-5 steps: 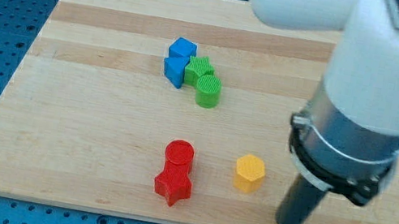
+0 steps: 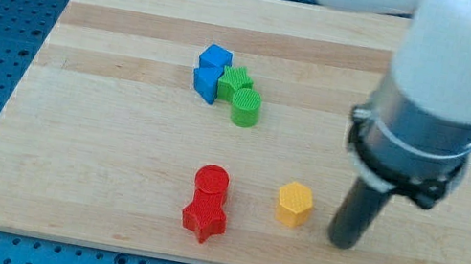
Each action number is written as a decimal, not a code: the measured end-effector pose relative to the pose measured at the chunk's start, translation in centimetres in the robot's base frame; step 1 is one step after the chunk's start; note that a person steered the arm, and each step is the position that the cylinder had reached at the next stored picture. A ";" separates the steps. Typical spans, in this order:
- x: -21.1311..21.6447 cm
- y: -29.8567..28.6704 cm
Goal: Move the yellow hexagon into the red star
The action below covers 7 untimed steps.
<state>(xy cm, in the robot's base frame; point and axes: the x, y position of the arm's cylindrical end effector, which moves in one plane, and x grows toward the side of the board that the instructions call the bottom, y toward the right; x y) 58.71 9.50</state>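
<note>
The yellow hexagon (image 2: 295,204) lies on the wooden board (image 2: 116,150) toward the view's bottom, right of centre. The red star (image 2: 205,219) lies to its lower left, with a gap between them. A red cylinder (image 2: 211,183) touches the star's top side. My tip (image 2: 343,243) rests on the board just right of the yellow hexagon, a small gap away, not touching it.
Two blue blocks (image 2: 210,71) and two green blocks (image 2: 241,97) cluster together near the board's upper middle. The board's bottom edge runs close below the red star and my tip. The arm's large white body (image 2: 450,73) covers the board's upper right.
My tip has moved a little toward the view's top, staying right of the yellow hexagon. No block has moved.
</note>
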 end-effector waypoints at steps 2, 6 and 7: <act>1.1 0.1; -4.8 -1.7; -4.2 -3.4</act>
<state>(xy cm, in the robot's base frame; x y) 54.51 6.12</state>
